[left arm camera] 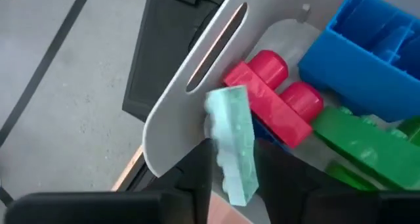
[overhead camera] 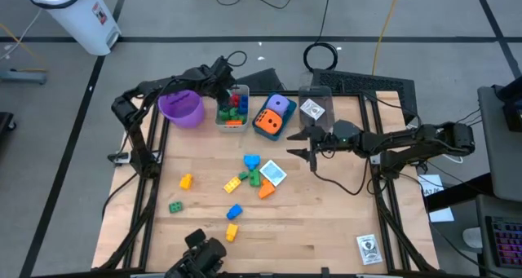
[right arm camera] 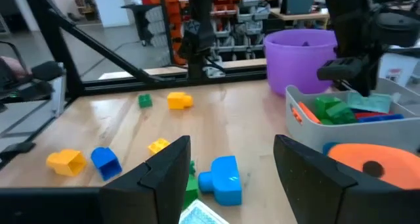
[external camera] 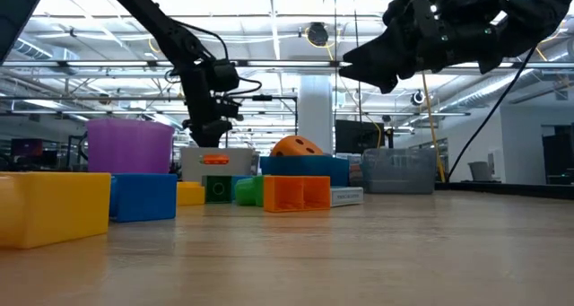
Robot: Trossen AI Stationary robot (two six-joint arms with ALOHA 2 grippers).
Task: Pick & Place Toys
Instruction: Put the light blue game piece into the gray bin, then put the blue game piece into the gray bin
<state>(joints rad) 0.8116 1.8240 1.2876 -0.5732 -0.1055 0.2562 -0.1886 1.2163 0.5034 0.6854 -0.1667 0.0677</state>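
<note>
The pale green brick (left arm camera: pixel 233 142) sits between the fingers of the left gripper (left arm camera: pixel 230 178), just over the grey bin (left arm camera: pixel 197 73) with red and blue bricks. It looks light, stiff and smooth; you should pinch its flat sides. The right gripper (overhead camera: pixel 310 143) hovers spread apart and empty above the table.

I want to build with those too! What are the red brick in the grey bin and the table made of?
The red studded toy brick looks like smooth moulded plastic: even colour, rounded studs and a soft shine. The rectangular grey bin seems plastic too, matte with a thin curved rim. The pale table top looks like wood, with visible plank lines and grain.
</note>
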